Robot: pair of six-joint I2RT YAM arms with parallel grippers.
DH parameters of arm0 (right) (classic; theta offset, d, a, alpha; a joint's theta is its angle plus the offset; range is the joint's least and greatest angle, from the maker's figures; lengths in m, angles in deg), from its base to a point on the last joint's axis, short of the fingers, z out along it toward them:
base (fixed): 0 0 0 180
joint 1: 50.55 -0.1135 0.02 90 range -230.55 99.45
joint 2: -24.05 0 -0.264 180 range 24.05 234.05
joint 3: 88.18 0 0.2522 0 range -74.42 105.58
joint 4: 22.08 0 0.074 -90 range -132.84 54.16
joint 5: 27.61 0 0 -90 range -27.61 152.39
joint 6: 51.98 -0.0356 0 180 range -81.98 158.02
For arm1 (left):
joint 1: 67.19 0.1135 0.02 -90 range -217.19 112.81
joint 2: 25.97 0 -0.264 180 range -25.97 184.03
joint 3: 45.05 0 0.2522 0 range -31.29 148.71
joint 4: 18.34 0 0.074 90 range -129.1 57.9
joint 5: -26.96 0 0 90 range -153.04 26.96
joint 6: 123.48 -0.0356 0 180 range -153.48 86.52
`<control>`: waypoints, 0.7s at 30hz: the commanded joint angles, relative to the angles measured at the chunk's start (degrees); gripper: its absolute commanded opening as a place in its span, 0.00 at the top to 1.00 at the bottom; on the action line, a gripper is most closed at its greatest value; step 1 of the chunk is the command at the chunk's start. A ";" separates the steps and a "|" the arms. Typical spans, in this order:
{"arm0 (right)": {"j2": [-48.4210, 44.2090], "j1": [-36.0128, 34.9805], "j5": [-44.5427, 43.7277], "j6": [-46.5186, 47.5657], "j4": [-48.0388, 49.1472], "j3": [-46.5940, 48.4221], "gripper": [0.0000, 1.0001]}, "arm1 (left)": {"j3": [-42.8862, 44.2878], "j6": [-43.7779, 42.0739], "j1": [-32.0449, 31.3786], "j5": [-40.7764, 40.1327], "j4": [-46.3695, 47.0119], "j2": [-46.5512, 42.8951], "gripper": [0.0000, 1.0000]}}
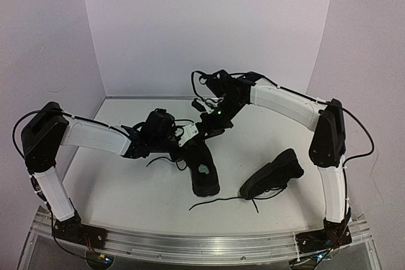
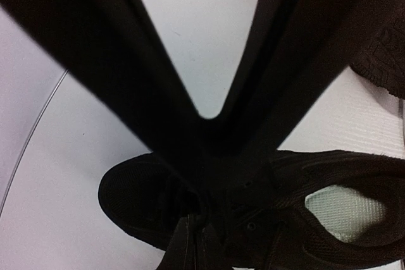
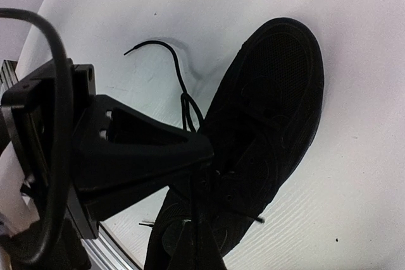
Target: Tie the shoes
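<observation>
**Left claw [image 2: 201, 214] and right claw [image 1: 212, 122] over one shoe [image 1: 204, 175]**

The shoe stands upright mid-surface [image 1: 126, 188], with a pale insole label [image 2: 348, 214] inside its opening; the left claw's tips meet over the lacing, possibly pinching a strand; the right claw's state I cannot tell; the other shoe [image 1: 273, 174] lies tipped to the right, with a loose lace [image 1: 215, 202] just beside it.

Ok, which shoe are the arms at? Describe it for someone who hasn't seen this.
On the white table, look at the middle, below where the left arm and right arm meet. The shoe there shows a pale insole label in its opening; the other shoe, off to the right, shows none.
</observation>
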 commanded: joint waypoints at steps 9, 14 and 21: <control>-4.11 1.36 3.92 0.50 2.43 -1.24 1.00 | 2.84 1.48 -1.09 7.07 1.49 0.61 1.00; -4.63 2.09 3.87 0.41 2.81 -2.35 1.00 | 2.50 0.59 -1.73 11.06 -1.80 -1.78 1.00; -4.61 2.42 4.73 0.66 3.18 -2.82 1.00 | 3.10 -0.67 -2.97 14.66 -5.74 -2.52 1.00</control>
